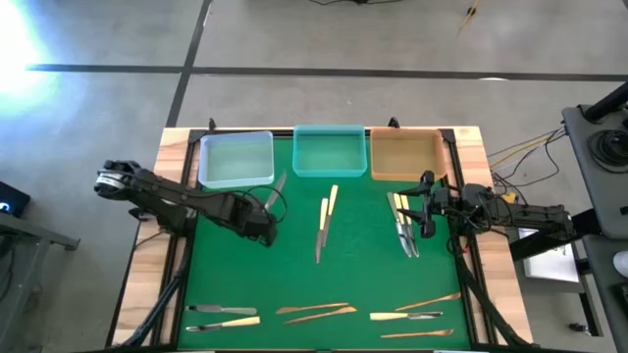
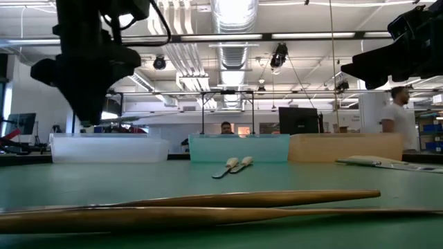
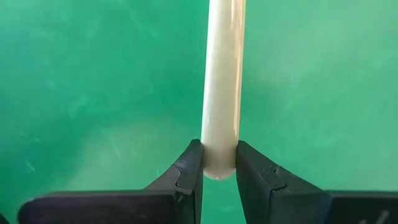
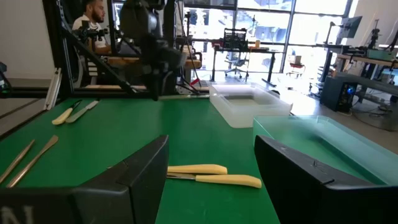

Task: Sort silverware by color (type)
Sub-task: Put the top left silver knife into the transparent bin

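My left gripper hangs over the green mat's left part, below the clear tray, and is shut on a slim utensil with a pale cream handle. My right gripper waits open and level at the mat's right side, above a small bunch of silver and cream-handled utensils that lie flat on the mat. Two cream-handled utensils lie side by side at the mat's middle. A teal tray and a tan tray stand beside the clear one along the far edge. My left gripper pinches the free end of the cream handle between its two fingertips. The fingers come from above, pointing down, and lie across the handle. The utensil sticks out sideways from the fingers toward the clear tray and is lifted clear of the mat.
Along the near edge lie more utensils: a silver and a cream one at the left, tan wooden ones in the middle, a mixed group at the right. In the low view the wooden ones fill the foreground. People stand in the room behind.
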Controlling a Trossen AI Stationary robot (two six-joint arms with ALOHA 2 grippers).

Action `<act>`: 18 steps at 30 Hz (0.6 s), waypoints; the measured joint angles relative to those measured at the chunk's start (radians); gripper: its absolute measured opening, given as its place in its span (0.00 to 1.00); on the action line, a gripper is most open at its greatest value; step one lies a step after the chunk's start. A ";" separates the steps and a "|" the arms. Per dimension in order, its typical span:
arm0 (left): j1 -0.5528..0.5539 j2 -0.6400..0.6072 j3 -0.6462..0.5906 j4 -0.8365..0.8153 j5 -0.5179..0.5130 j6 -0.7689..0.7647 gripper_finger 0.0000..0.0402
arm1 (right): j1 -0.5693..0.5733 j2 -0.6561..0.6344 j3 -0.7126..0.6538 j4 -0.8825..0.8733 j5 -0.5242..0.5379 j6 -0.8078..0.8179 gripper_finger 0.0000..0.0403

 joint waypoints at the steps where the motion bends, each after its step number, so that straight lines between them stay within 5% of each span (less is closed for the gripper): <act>1: 0.014 0.000 0.012 -0.005 -0.021 0.002 0.13 | 0.000 0.000 0.000 0.000 0.000 0.000 0.57; 8: 0.184 0.000 0.107 -0.176 -0.167 0.125 0.13 | 0.000 0.000 0.000 0.000 0.000 0.000 0.57; 18: 0.542 0.001 0.159 -0.371 -0.258 0.518 0.13 | 0.000 0.000 0.000 0.000 0.000 0.000 0.57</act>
